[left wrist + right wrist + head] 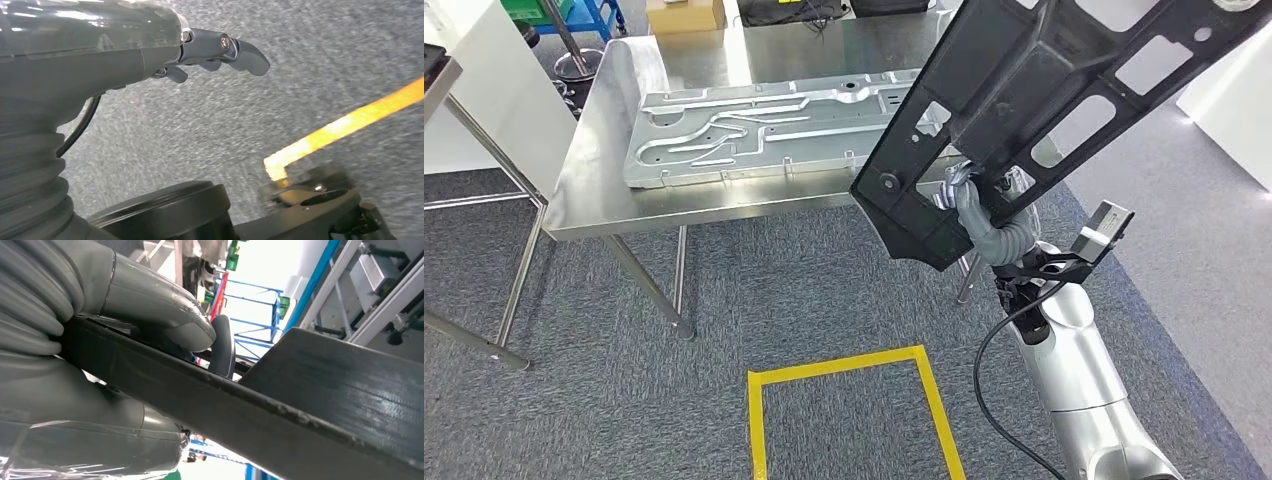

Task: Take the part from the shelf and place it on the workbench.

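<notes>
Grey carpet (pixel 624 400) marked with a yellow tape rectangle (pixel 849 400) is seen before a steel table (pixel 614 190), with white walls (pixel 494 90) at the left, a cardboard box (pixel 686 14) behind, and pale smooth flooring (pixel 1204 230) at the right.

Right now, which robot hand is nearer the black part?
Right. The right robot hand grips the black part; the left robot hand hangs over the carpet, away from it.

A stamped metal panel (pixel 764 130) occupies most of the workbench (pixel 594 200); bare strips remain along its near and left edges.
</notes>
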